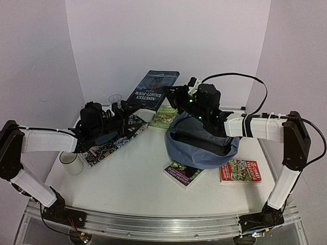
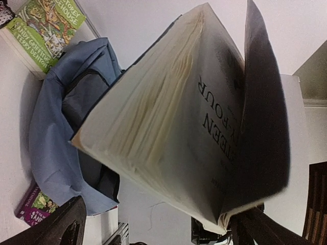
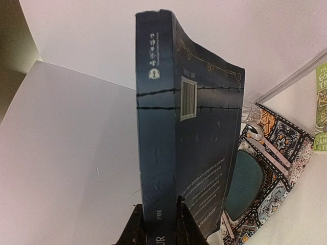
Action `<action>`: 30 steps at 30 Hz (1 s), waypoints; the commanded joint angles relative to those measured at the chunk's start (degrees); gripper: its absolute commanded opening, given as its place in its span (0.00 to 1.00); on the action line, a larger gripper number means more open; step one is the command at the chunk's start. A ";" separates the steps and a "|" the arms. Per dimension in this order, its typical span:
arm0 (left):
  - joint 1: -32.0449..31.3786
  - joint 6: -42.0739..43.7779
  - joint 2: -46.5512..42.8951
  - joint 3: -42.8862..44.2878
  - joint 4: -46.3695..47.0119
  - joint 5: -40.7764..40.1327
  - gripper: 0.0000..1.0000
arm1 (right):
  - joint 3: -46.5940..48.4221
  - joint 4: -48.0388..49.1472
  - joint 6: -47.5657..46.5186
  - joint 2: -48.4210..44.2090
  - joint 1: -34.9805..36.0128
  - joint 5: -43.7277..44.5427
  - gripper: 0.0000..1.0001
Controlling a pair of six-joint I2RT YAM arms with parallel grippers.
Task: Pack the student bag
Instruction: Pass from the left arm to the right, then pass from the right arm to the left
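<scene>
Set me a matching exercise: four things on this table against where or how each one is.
Things:
1. dark book
2. red book
3. white cup
4. bag

Place or state:
A. standing upright, farthest left
B. lying flat, just right of the bag
C. clamped in the right pincer, off the table
D. slumped, mouth open

Pairs: 1-C, 2-B, 3-A, 4-D
</scene>
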 commanded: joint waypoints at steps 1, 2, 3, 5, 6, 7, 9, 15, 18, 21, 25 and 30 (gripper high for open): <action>-1.05 -1.00 0.70 3.04 9.66 -1.35 1.00 | 2.27 13.29 1.59 -5.00 -0.48 -1.90 0.00; -1.20 -0.98 0.65 2.97 10.73 -1.68 0.99 | 1.95 13.38 1.58 -5.23 -0.53 -1.85 0.00; -1.43 -0.94 0.60 3.02 11.40 -1.93 0.99 | 1.53 13.49 1.73 -5.49 -0.62 -1.85 0.00; -1.74 -0.91 0.41 2.76 11.88 -2.81 0.99 | 0.82 13.68 2.04 -5.91 -0.79 -2.03 0.00; -1.79 -1.23 0.39 2.44 12.13 -3.36 0.99 | 0.50 13.82 2.23 -6.02 -0.81 -2.22 0.00; -1.85 -1.80 0.43 2.02 12.49 -3.90 0.98 | 0.31 14.00 2.51 -6.20 -0.81 -2.47 0.00; -1.85 -2.65 0.47 1.18 14.20 -5.46 0.95 | -0.17 14.47 2.83 -6.50 -0.81 -3.05 0.00; -1.80 -4.44 -0.15 -0.74 19.26 -11.25 0.76 | -3.54 14.79 3.22 -8.65 -0.81 -3.34 0.00; -1.80 -4.99 0.03 -0.84 21.29 -12.75 0.65 | -5.55 14.79 3.39 -9.65 -0.81 -3.24 0.00; -1.82 -5.39 1.13 -0.40 23.06 -12.87 0.57 | -6.96 14.79 3.64 -10.18 -0.81 -3.76 0.00; -1.95 -6.26 3.46 0.90 25.34 -11.92 0.55 | -8.14 15.09 4.73 -10.48 -0.81 -4.78 0.00; -2.60 -6.43 6.37 2.83 27.97 -10.89 0.54 | -8.97 15.37 6.05 -10.61 -0.81 -5.96 0.00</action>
